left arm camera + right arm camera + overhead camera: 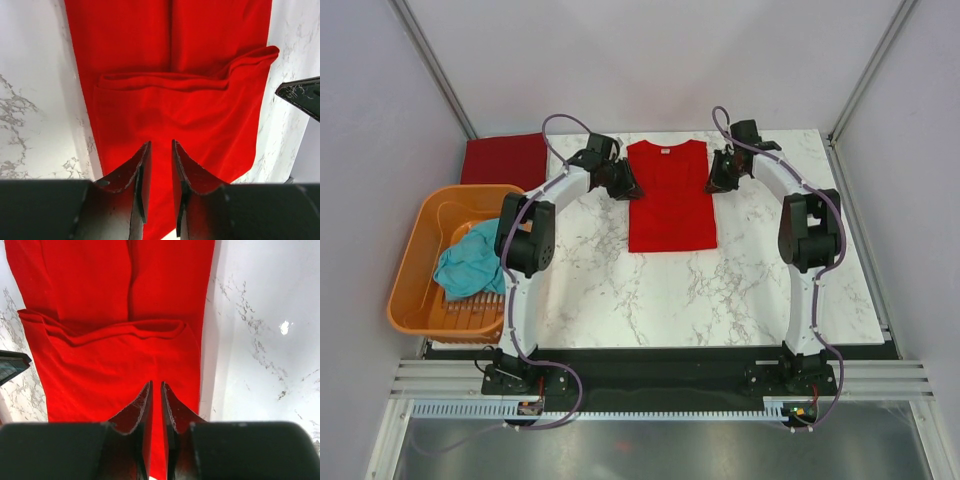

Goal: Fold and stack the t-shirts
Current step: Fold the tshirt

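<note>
Left pincer (161, 145), right pincer (156, 385) nearly together over bright red shirt (670, 195); grip unclear.

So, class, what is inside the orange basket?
A crumpled teal t-shirt lies inside the orange basket, with bare slatted floor beside it. Whatever might sit beneath the shirt is covered and cannot be seen.

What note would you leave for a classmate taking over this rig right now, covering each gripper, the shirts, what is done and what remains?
Left gripper: fingers nearly together over the red shirt near its left shoulder; a grip cannot be confirmed.
Right gripper: same, near the right shoulder.
Red shirt: flat on the table, sleeves folded in.
Maroon shirt: flat at the far left, looks folded.
Teal shirt: crumpled in the basket.
Left: finish folding red, fold teal, stack all.
</note>
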Action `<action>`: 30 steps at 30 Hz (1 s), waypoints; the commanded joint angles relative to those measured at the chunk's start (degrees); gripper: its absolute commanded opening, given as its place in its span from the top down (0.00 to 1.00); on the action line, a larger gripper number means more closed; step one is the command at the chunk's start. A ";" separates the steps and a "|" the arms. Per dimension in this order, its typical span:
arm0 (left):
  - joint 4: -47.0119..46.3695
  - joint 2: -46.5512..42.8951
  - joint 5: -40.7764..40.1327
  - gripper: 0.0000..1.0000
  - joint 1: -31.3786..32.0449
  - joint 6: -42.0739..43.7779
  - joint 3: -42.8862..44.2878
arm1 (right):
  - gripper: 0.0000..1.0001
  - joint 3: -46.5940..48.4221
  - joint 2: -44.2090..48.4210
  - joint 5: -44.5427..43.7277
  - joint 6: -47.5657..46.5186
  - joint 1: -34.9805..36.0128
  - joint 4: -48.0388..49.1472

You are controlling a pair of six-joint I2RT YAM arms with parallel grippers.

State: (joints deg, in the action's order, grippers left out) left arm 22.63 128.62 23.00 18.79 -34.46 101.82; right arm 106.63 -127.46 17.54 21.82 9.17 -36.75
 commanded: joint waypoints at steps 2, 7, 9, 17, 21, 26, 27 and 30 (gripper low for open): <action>-0.75 1.28 -2.43 0.71 -0.42 2.55 1.80 | 0.81 2.09 -1.82 -0.57 -1.17 -0.20 2.39; -0.57 4.18 -2.18 0.70 -1.47 2.47 3.38 | 0.78 4.72 -4.82 -4.00 -0.56 -0.38 2.82; -0.57 4.54 -2.44 0.69 -1.82 2.47 3.74 | 0.78 5.08 -4.99 -6.90 0.49 -1.08 3.44; -0.57 2.01 1.34 0.67 -2.79 1.76 6.02 | 0.76 5.09 -1.06 -4.36 4.19 -2.05 5.29; -0.57 -5.36 1.34 0.61 -2.79 2.55 1.81 | 0.69 -0.79 6.59 -4.09 3.32 -1.61 4.85; -0.66 -14.35 3.26 0.61 -1.39 2.82 -7.50 | 0.72 -11.08 15.99 1.51 0.68 0.14 2.91; -0.75 -15.49 3.71 0.61 -0.08 2.82 -8.64 | 0.74 -13.62 16.80 3.19 0.07 0.58 2.91; -1.10 -18.92 4.77 0.62 3.08 2.20 -13.92 | 0.83 -18.19 19.26 9.25 -1.51 2.52 3.18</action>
State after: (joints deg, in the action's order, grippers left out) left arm 22.33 113.38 24.38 18.26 -34.09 91.26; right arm 92.71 -110.67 19.14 22.96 9.52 -33.76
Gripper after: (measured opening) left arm 0.386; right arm 0.198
